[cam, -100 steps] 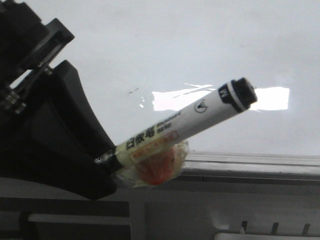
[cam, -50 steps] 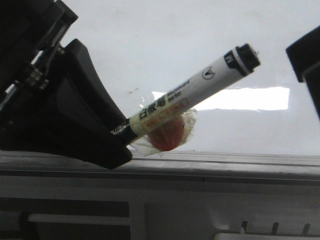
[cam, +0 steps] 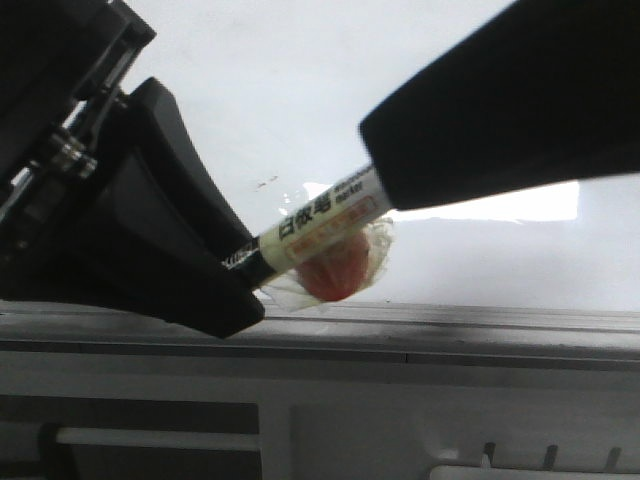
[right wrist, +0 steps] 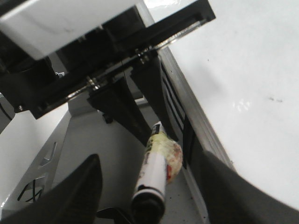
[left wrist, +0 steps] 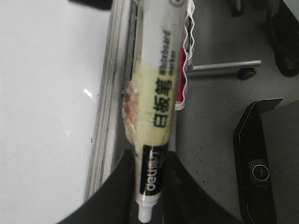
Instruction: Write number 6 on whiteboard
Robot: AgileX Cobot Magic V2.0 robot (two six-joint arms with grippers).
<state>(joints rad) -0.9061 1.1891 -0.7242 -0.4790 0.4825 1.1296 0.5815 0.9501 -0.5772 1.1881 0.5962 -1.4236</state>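
My left gripper [cam: 240,275] is shut on the back end of a white whiteboard marker [cam: 320,215], which slants up to the right in front of the whiteboard [cam: 300,80]. A taped orange lump [cam: 335,268] clings to the marker's barrel. One black finger [cam: 500,110] of my right gripper hides the marker's black cap end. In the right wrist view my right gripper [right wrist: 149,198] is open, its jaws wide on either side of the cap [right wrist: 148,201], not touching it. In the left wrist view the fingers of the left gripper [left wrist: 149,186] clamp the marker [left wrist: 156,107]. No number 6 shows on the board.
The board's grey metal rail [cam: 470,325] runs along its lower edge, with bright glare [cam: 530,205] above it. Faint dark specks [cam: 265,182] mark the board. Grey floor, a metal bar [left wrist: 224,67] and a black box [left wrist: 261,158] lie below the rail.
My left gripper lifted the marker, then held still. My right gripper came in from the right and now surrounds the cap end.
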